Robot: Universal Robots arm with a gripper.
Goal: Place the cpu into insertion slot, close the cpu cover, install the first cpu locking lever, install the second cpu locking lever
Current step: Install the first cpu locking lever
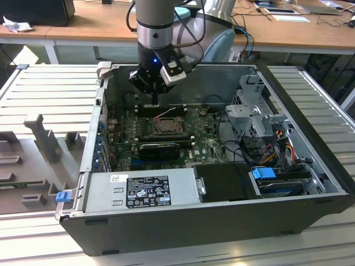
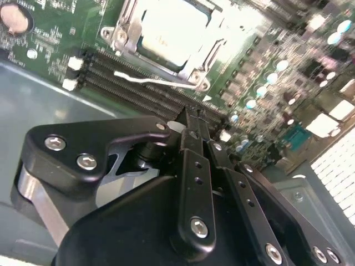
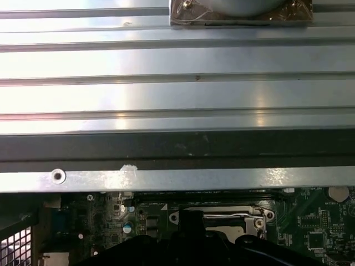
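Observation:
The cpu [image 2: 169, 27] lies silver side up in the insertion slot [image 1: 166, 127] on the green motherboard. The silvery cpu cover [image 2: 123, 30] frames it and looks folded down over its edges. A thin wire locking lever [image 2: 150, 79] stands free beside the socket, over the black memory slots; it shows as a pale line [image 1: 165, 114] in the exterior view. My gripper [image 2: 187, 117] hangs just above those memory slots, behind the socket and a little to the exterior view's left [image 1: 154, 101]. Its fingers are shut with nothing between them.
The open case has a power supply [image 1: 138, 188] at the front and a drive cage [image 1: 255, 111] with cables on the exterior view's right. A second bank of black memory slots [image 1: 161, 148] lies in front of the socket. Grey fixtures [image 1: 39, 138] stand on the ribbed table outside the case wall [image 1: 91, 138].

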